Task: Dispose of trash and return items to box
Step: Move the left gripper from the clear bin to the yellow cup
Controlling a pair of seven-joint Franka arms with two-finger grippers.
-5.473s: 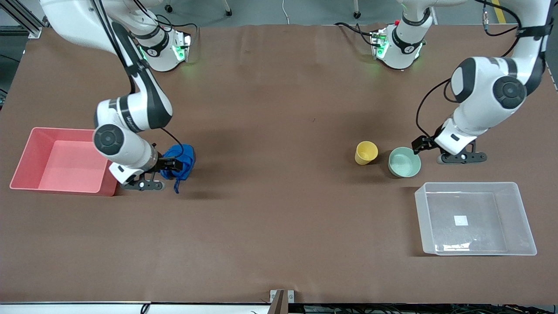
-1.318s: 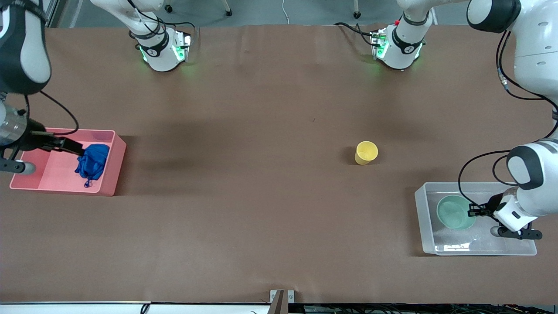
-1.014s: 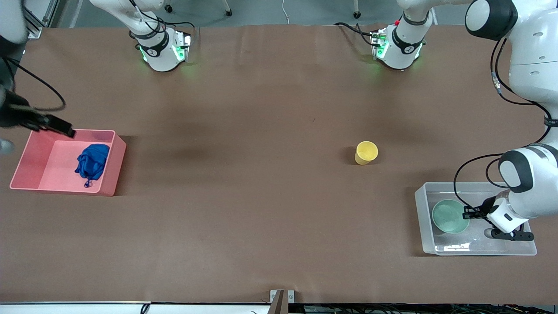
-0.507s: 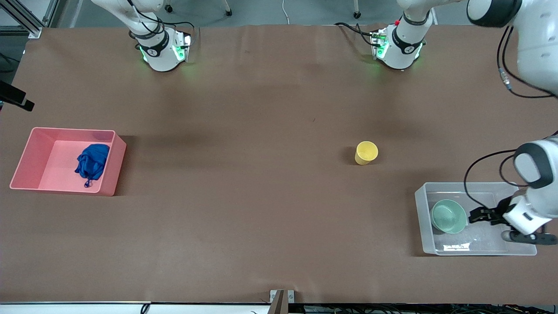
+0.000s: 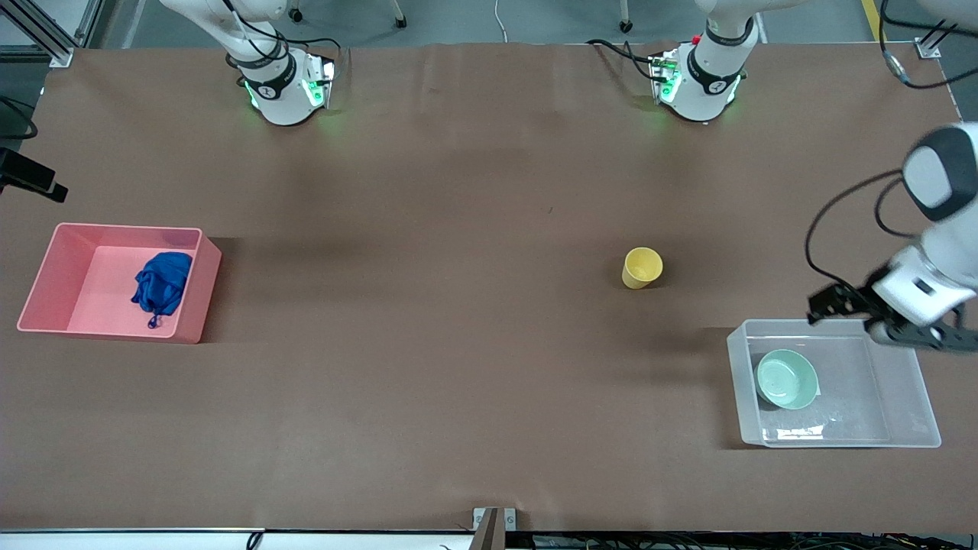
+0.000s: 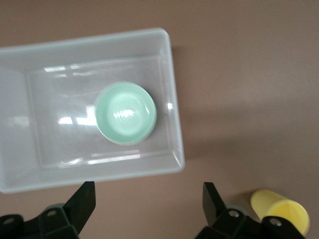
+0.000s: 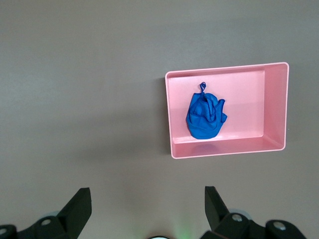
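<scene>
Front view first: compared with half a second back, the left gripper has come up out of the clear box and now hangs over the box's edge farthest from the camera. Its jaws are spread and empty. The mint-green bowl sits in the box where it was, at the end toward the right arm. The yellow cup hasn't budged. It's out on the brown table, well apart from the box and farther from the camera. The blue cloth wad lies in the pink bin at the right arm's end of the table, same as before. Only a dark sliver of the right gripper pokes in at the frame edge, above the table a little past the pink bin, so this view doesn't show its jaws.

Left wrist view: looking straight down, the bowl rests upright on the box floor, close to one short wall. The cup is partly cut off behind a fingertip.

Right wrist view: this one settles it, since the right gripper's fingertips are wide apart, holding nothing. The wad sits inside the bin with its thin strand toward one long wall, near a corner.
</scene>
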